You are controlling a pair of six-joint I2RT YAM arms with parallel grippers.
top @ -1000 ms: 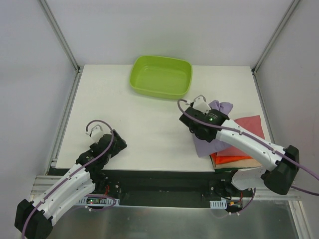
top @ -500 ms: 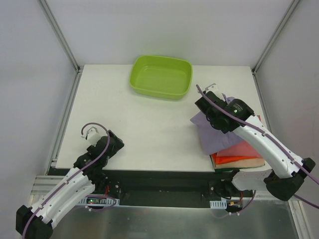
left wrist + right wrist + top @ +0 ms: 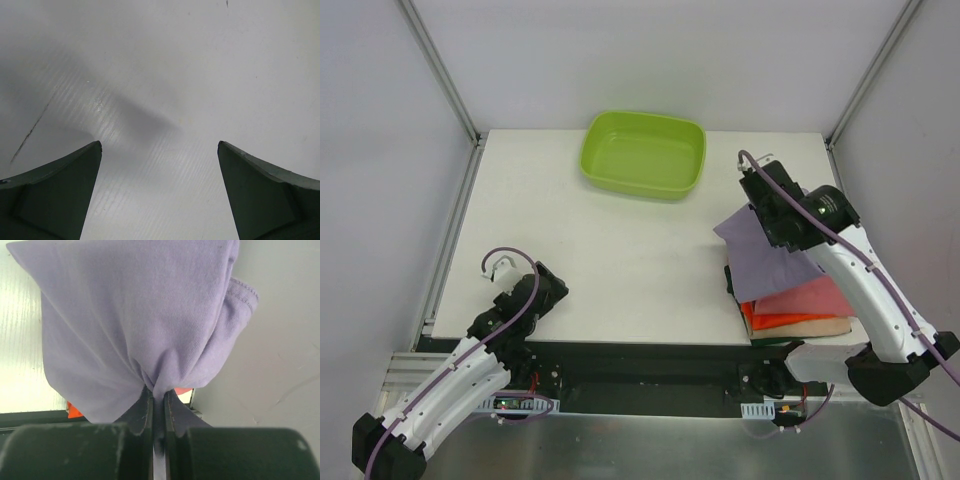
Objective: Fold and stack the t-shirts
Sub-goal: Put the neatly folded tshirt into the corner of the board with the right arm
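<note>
Above the folded stack [image 3: 810, 302], right hand [image 3: 159, 392] pinches the lilac t-shirt [image 3: 135, 315]; left hand [image 3: 160, 167] spread wide over the table [image 3: 210, 70]

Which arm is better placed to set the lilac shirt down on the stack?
Right. The right gripper is shut on the lilac shirt, which hangs partly over the stack of folded shirts at its side of the table. The left gripper is open and empty, far from the stack.

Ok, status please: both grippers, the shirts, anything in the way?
Right gripper shut on lilac t-shirt, hanging over the folded stack. Left gripper open, empty, over the table. Green tub apart, nothing blocking.
</note>
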